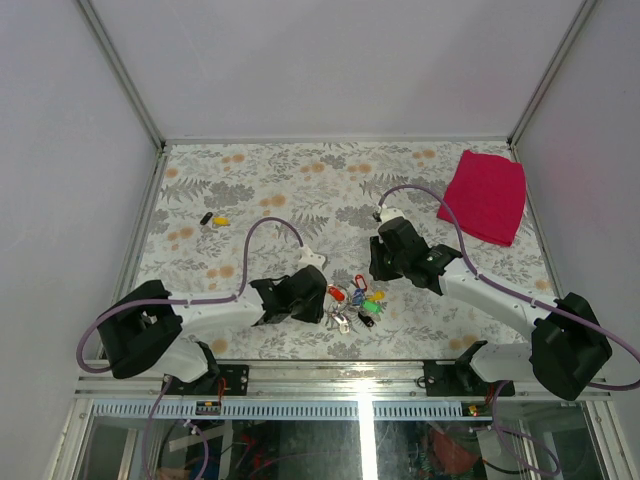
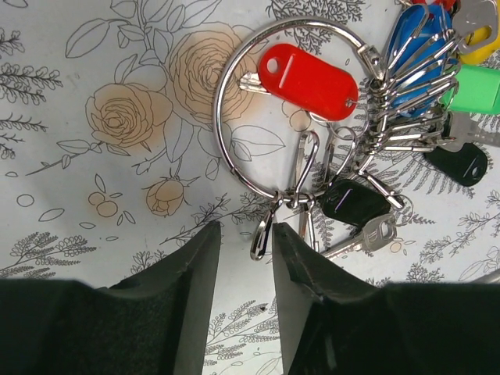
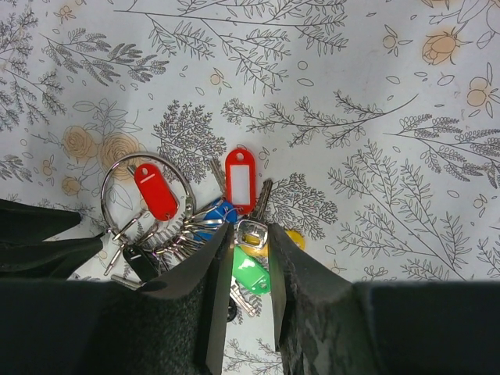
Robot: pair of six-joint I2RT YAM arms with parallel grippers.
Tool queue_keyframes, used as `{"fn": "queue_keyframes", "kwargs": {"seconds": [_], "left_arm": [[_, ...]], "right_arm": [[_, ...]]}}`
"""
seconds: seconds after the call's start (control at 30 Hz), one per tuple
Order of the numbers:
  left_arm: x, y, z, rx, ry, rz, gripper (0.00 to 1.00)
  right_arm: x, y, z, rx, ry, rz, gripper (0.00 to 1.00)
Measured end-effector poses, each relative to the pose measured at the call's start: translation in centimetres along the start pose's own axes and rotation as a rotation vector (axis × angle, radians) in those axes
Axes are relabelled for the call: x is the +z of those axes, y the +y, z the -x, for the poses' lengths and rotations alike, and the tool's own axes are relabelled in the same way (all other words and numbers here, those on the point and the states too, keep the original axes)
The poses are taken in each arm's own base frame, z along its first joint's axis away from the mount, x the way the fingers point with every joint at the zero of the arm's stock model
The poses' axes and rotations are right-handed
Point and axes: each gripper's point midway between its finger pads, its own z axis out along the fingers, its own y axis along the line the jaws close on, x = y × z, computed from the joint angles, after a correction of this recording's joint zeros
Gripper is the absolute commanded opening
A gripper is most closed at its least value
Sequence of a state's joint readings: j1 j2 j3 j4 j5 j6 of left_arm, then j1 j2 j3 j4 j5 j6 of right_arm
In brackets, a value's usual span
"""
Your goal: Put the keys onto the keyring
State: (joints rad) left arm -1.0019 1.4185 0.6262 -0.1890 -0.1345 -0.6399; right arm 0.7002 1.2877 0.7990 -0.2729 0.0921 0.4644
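The keyring (image 2: 221,117), a large silver wire loop, lies on the flowered table with a red tag (image 2: 307,72), several snap clips and keys with blue, green, yellow and black (image 2: 353,201) heads. The bunch (image 1: 356,300) lies between both grippers. My left gripper (image 2: 244,234) is open, with a small silver clip loop (image 2: 262,233) between its fingertips, close to the right one. My right gripper (image 3: 250,234) is partly open, held over the head of a silver key (image 3: 252,231), above a green tag (image 3: 251,275). A second red tag (image 3: 241,180) lies beside it.
A red cloth (image 1: 488,195) lies at the far right of the table. Two small loose pieces, black and yellow (image 1: 214,219), lie at the far left. White walls with metal rails (image 1: 140,230) enclose the table.
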Motion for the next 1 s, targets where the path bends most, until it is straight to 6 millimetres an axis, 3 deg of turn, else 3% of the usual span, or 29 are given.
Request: {"fn": "queue_keyframes", "kwargs": {"seconds": [0.33, 0.57, 1.0], "left_arm": [[0.1, -0.8, -0.6, 0.048, 0.002, -0.003, 0.25], [0.2, -1.4, -1.0, 0.069, 0.009, -0.007, 0.01], [-1.0, -0.6, 0.1, 0.164, 0.03, 0.071, 0.0]], "right_arm": [[0.0, 0.0, -0.2, -0.001, 0.009, 0.002, 0.3], [0.0, 0.0, -0.3, -0.001, 0.011, 0.002, 0.29], [-1.0, 1.0, 0.5, 0.0, -0.026, 0.063, 0.22]]}}
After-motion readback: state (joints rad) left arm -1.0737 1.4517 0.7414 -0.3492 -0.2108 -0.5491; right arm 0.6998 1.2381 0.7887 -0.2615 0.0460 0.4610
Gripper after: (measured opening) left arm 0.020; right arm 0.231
